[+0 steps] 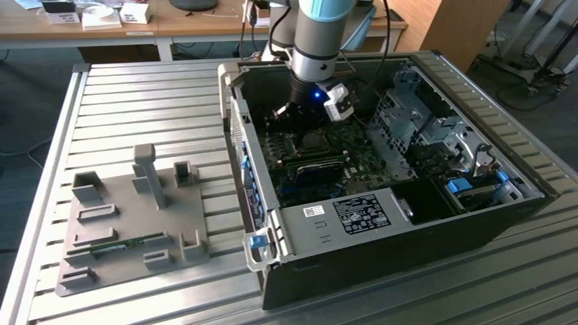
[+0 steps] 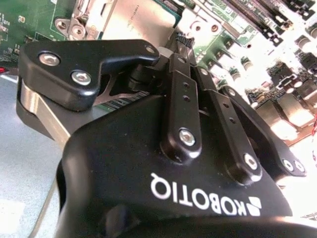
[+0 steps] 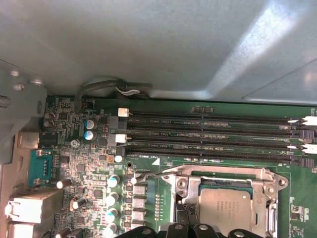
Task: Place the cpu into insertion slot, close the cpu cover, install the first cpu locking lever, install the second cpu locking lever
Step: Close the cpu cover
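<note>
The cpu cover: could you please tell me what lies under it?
Through the window of the cpu cover, the grey metal top of the cpu shows. The frame hides its edges; the chip hides the socket beneath.

UR arm (image 1: pixel 318 27) hangs near-vertical, wrist (image 1: pixel 313 71) low with blue light lit. Black two-finger gripper (image 1: pixel 291 114) points down — in second wrist view fingers (image 2: pixel 179 64) pressed together at tips.

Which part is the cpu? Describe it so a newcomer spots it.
Inside the open computer case, find the green motherboard. Beside its long black memory slots sits a shiny square metal frame; the cpu is the flat chip in its window. Its dull silver-grey top stands out from green board and black slots.
</note>
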